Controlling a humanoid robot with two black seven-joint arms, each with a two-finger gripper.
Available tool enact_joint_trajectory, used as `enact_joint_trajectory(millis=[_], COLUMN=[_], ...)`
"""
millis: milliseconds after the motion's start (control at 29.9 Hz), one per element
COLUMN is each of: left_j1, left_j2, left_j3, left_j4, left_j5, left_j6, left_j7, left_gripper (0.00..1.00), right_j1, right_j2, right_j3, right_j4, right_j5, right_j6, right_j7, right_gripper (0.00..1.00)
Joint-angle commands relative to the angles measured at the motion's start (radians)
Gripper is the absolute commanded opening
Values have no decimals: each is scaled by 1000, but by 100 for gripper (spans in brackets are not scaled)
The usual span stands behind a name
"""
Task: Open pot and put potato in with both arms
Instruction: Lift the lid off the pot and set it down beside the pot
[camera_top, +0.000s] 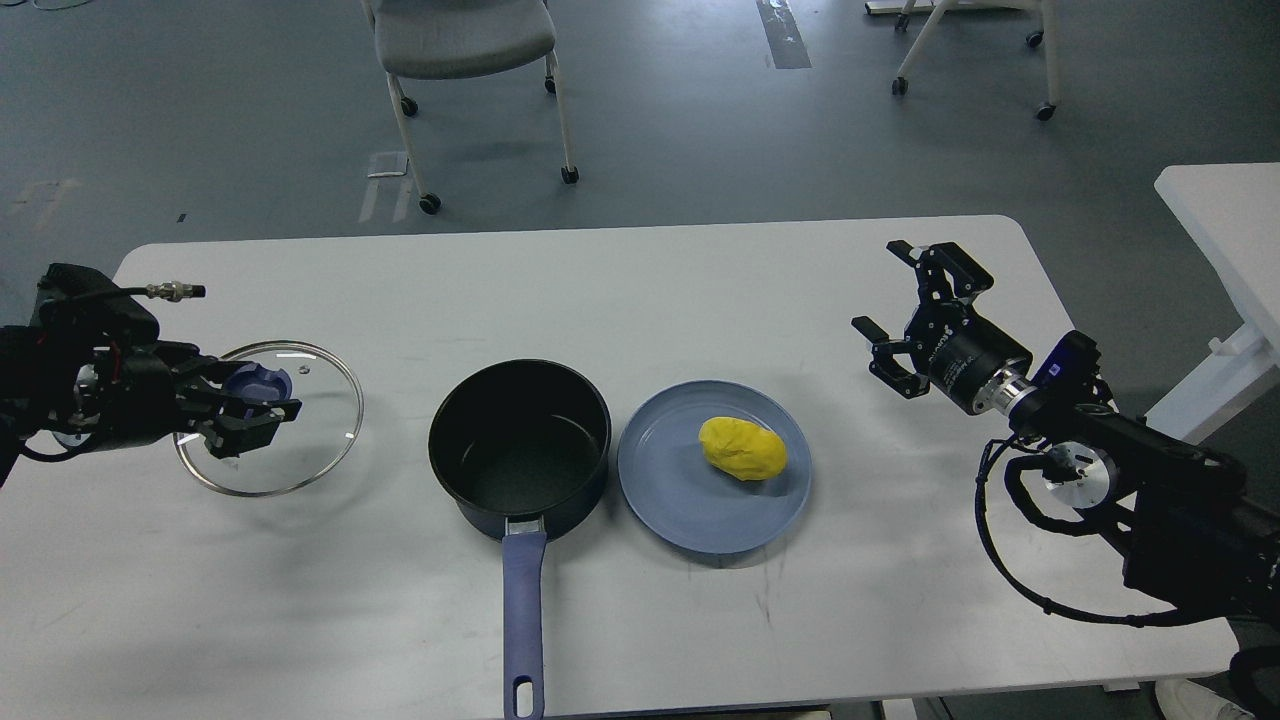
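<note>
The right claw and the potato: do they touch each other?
Apart. The head view shows the right claw open above bare table, far from the potato on the plate.

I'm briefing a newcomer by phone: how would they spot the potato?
On the white table, find the black pot at the centre. Just right of it sits a flat blue-grey plate; the potato lies on it, the only bright yellow lump.

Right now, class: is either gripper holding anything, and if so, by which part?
The left gripper is closed around the blue knob of the glass lid, beside the open pot. The right gripper is open and holds nothing.
</note>
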Motion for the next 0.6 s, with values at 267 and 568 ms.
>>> enact_joint_trajectory(millis=[267, 568], left_j1=[95, 103], left_j2=[-50, -69], left_j3=[-2, -3], left_j4=[107, 137], left_j5=[0, -1], left_j6=[45, 68], left_j7=[0, 0], left_gripper=[60, 70], right_j1=[-5, -2], right_j2=[0, 0], right_j3=[2, 2], right_j4=[0, -2], right_j5=[0, -2], right_j6=[0, 0], right_j7=[0, 0], right_gripper=[100, 100])
